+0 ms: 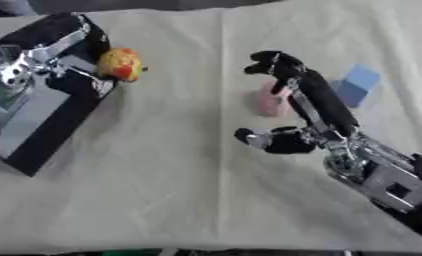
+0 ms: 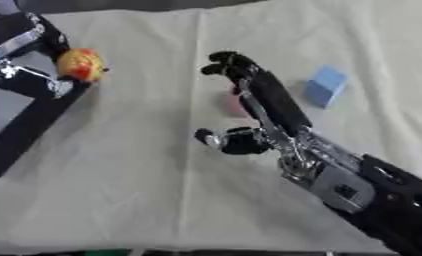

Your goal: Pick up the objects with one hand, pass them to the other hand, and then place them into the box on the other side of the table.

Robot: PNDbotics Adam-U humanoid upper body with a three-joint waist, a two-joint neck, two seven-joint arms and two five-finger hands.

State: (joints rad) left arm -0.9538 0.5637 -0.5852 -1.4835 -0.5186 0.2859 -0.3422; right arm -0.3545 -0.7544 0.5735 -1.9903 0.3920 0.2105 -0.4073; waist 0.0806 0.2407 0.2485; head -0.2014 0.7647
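At the far left, a yellow-and-red fruit-like object (image 1: pixel 120 64) is held in the air near the black box (image 1: pixel 48 125) edge by the left robot hand (image 1: pixel 26 62). Right robot hand (image 1: pixel 289 107) spreads open over a pink object (image 1: pixel 269 100); blue block (image 1: pixel 355 85) right. Near worktop (image 1: pixel 162 200) lies open.

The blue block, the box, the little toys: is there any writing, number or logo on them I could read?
No readable text anywhere.
Blue block: plain faces, no marks.
Black box: no label visible.
Yellow and red object held by the left hand: colours only, no lettering.
Pink object behind the right hand: partly hidden, nothing legible.
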